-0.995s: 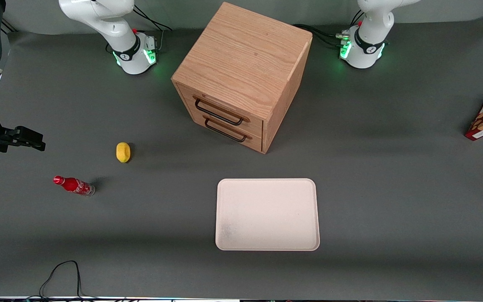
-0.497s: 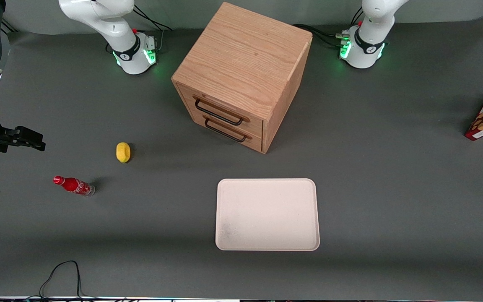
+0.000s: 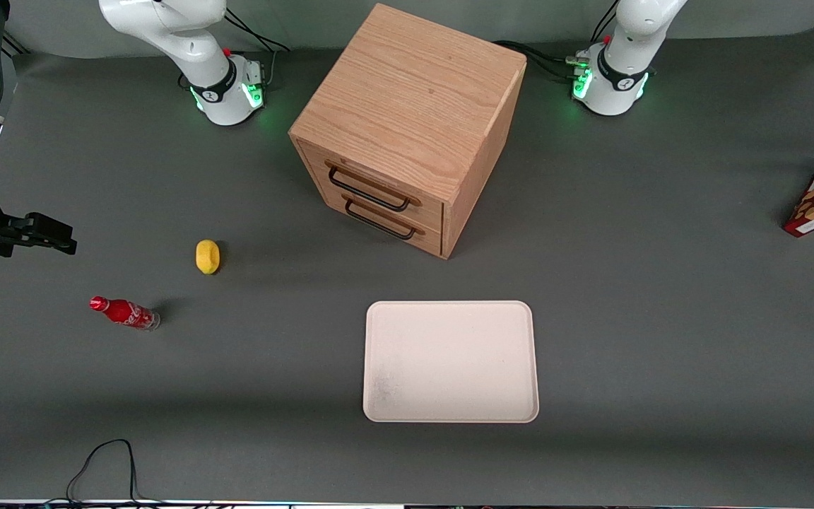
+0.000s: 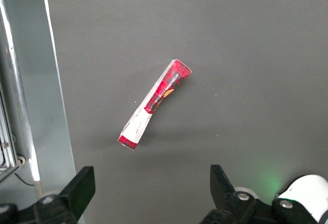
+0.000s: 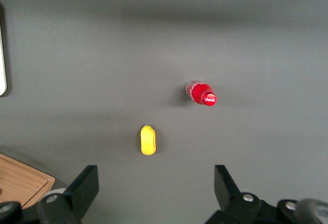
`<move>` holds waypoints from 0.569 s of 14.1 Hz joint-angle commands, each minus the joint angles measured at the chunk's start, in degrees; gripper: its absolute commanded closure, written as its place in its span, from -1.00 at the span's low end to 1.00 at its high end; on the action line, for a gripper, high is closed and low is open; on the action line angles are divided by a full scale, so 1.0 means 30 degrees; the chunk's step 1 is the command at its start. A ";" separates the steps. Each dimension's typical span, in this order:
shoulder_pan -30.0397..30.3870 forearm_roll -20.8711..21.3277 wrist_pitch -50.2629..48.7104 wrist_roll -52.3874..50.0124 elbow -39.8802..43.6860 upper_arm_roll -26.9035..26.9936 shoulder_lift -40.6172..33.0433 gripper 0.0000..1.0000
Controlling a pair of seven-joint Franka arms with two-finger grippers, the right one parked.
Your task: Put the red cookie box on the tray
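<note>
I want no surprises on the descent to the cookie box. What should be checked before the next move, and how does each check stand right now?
1. Red cookie box in the wrist view between the fingertips: ok.
2. Tool open and above the box, not touching it: ok.
3. Box free of other objects on the table: ok.
4. Tray bare, with room for the box: ok.
5. Wooden drawer cabinet clear of the straight path from box to tray: ok.
6. Box lying flat or on edge: cannot tell.
</note>
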 commanded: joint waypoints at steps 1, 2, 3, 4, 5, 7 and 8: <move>0.0336 0.0009 0.0718 0.1392 -0.1756 -0.0046 -0.1506 -1.00; 0.0336 0.0125 0.0805 0.1888 -0.1959 -0.0045 -0.1710 -1.00; 0.0336 0.0359 0.1038 0.2966 -0.2222 -0.0074 -0.1828 -1.00; 0.0336 0.0622 0.1127 0.4688 -0.2283 -0.0074 -0.1800 -1.00; 0.0249 0.0654 0.1302 0.6562 -0.2487 -0.0074 -0.1713 -1.00; -0.0014 0.0712 0.1565 1.0021 -0.2489 -0.0220 -0.1507 -1.00; -0.0392 0.1061 0.1829 1.1575 -0.2518 -0.0249 -0.1507 -1.00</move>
